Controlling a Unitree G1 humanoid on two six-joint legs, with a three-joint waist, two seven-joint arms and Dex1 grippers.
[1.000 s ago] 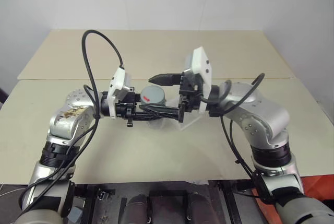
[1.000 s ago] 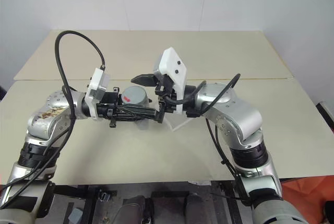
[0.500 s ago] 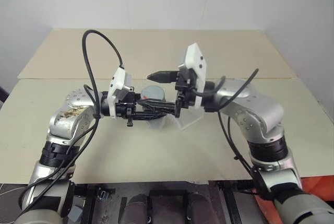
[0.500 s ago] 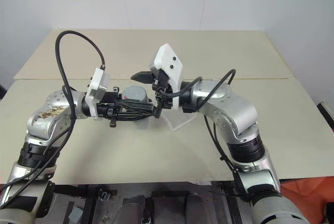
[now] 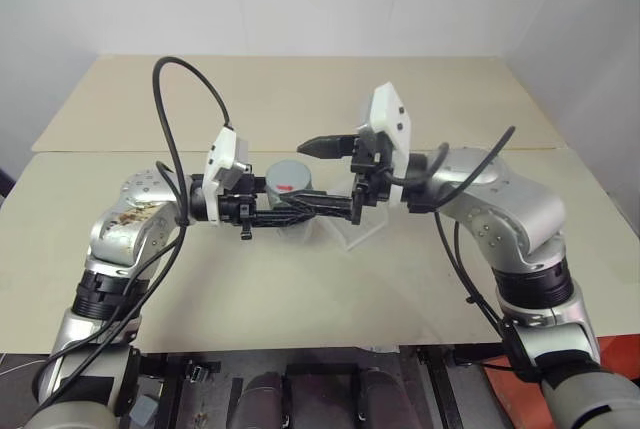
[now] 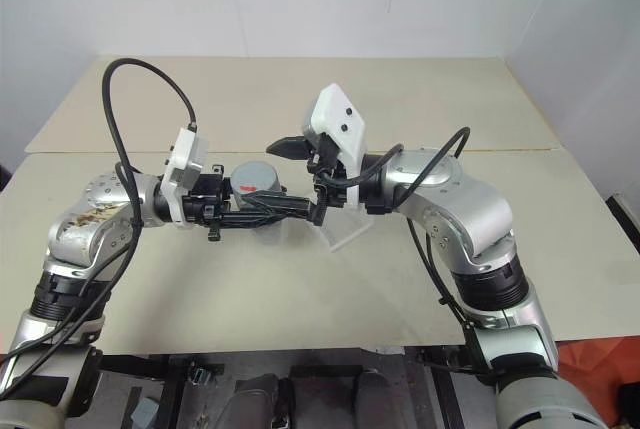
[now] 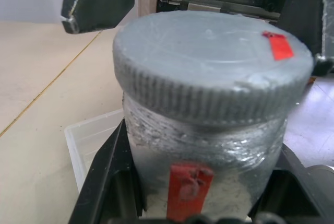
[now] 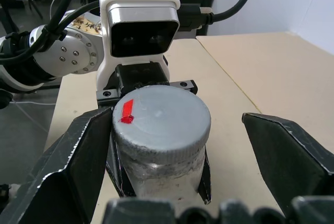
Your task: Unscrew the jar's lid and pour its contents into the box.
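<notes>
Since a second ago our right claw (image 5: 338,177) has drawn back a little toward the bench's right edge and still stands wide, one finger on either side of the lid (image 8: 161,119) and clear of it. Our left claw (image 5: 300,211) stays clamped on the jar (image 7: 206,166), holding it upright in the air above the middle of the bench (image 5: 300,289), with the box (image 5: 362,232) lower down to the right. We should centre the open fingers level with the ribbed rim, close squarely, then twist while the left grip keeps the jar from turning.
</notes>
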